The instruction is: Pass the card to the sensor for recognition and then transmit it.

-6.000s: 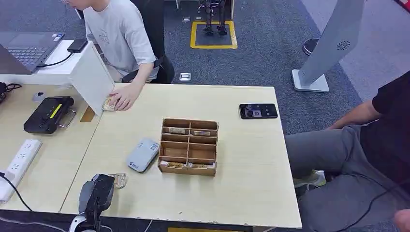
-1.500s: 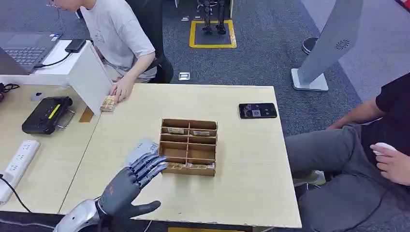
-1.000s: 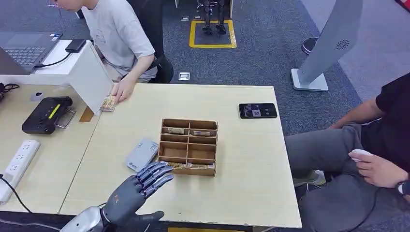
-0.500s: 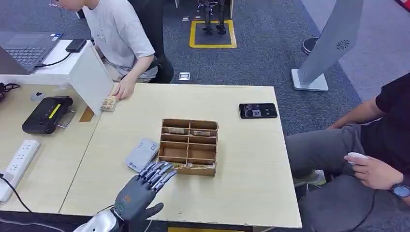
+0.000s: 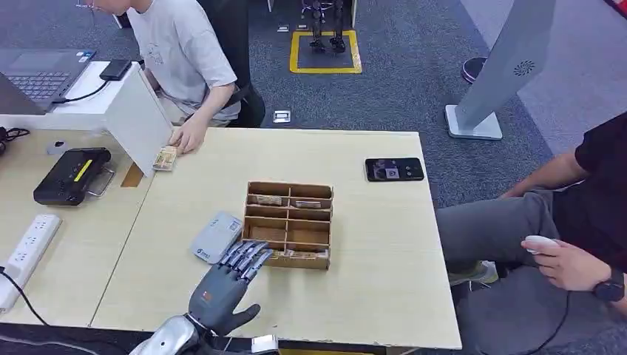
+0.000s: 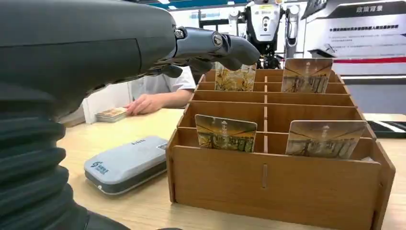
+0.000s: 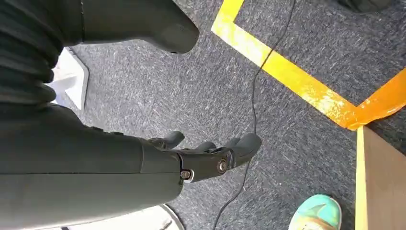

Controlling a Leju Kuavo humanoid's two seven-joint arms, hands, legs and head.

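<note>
Far left at 9 o'clock on the table (image 5: 370, 296): white power strip (image 5: 26, 250), black handheld device (image 5: 70, 174) above it. Toward 11 o'clock, a person's hand (image 5: 186, 137) beside a small stack of cards (image 5: 165, 157). Near centre, slightly toward 7 o'clock: grey sensor (image 5: 217, 237) lying flat, just beside the left wall of the wooden card box (image 5: 288, 223). At 6 o'clock, left hand (image 5: 224, 282) spread wide, holding nothing, fingers (image 5: 248, 256) stretched over the box's near-left corner; contact with the box unclear. In the left wrist view, cards (image 6: 225, 133) standing upright in the front and back compartments, sensor (image 6: 125, 163) left of the box. At 2 o'clock, black phone (image 5: 394, 169) flat on the table. At 3 o'clock, a seated person (image 5: 562, 222). Right hand (image 7: 206, 155) hanging over grey carpet (image 7: 297, 124), fingers loosely apart, holding nothing.
</note>
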